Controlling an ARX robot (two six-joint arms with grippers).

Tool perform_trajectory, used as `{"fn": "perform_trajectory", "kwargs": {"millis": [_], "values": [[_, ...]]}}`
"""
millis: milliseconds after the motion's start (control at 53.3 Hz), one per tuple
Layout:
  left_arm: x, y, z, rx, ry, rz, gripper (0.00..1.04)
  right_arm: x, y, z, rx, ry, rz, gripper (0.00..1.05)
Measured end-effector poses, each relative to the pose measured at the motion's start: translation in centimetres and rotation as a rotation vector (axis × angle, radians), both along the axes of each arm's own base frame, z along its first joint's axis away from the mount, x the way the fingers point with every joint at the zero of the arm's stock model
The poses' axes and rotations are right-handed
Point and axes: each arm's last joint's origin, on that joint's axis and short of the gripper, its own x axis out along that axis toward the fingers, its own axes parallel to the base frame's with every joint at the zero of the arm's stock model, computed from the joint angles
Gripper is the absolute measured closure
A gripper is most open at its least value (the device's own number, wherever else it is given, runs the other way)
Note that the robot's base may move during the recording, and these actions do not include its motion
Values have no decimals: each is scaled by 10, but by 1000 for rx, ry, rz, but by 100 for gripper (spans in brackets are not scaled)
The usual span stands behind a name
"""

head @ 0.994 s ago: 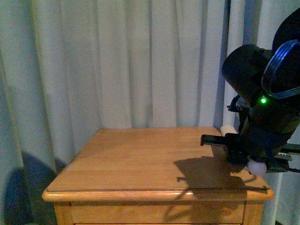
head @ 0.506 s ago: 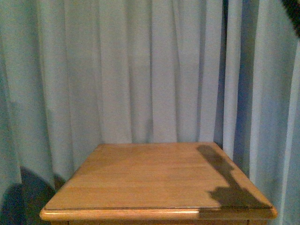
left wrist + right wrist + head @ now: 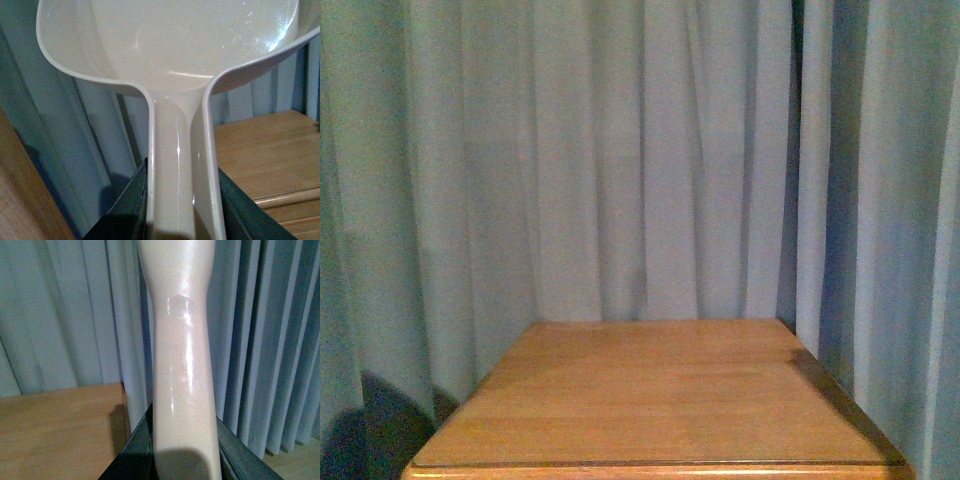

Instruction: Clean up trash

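My left gripper is shut on the handle of the pale pink dustpan; its wide scoop fills the left wrist view and holds nothing that I can see. In the right wrist view my right gripper is shut on the pale brush handle, which rises out of frame, so the bristles are hidden. The trash is out of view in every frame. Neither arm shows in the front view, where only the wooden table top appears.
Pale blue-grey curtains hang close behind and beside the table. The table's wood lies off to one side of the dustpan, and its corner beside the brush handle. A wooden surface sits near the left gripper.
The right arm, which stood over the table's right edge a second ago, has left the front view, and only a narrow shadow remains along that edge. The camera view has shifted, showing less of the table's front.
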Motion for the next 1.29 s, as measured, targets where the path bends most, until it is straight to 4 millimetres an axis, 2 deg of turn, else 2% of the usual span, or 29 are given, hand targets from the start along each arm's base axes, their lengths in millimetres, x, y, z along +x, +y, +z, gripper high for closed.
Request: {"fn": "perform_trajectory", "kwargs": {"millis": [263, 413, 1294], "values": [[0, 0, 0, 0, 0, 0, 77, -2, 2, -1, 2, -44, -9, 85], [0, 0, 0, 0, 0, 0, 77, -5, 3, -9, -29, -31, -35, 85], [0, 0, -1, 0, 0, 0, 77, -5, 3, -10, -37, -29, -38, 85]]}}
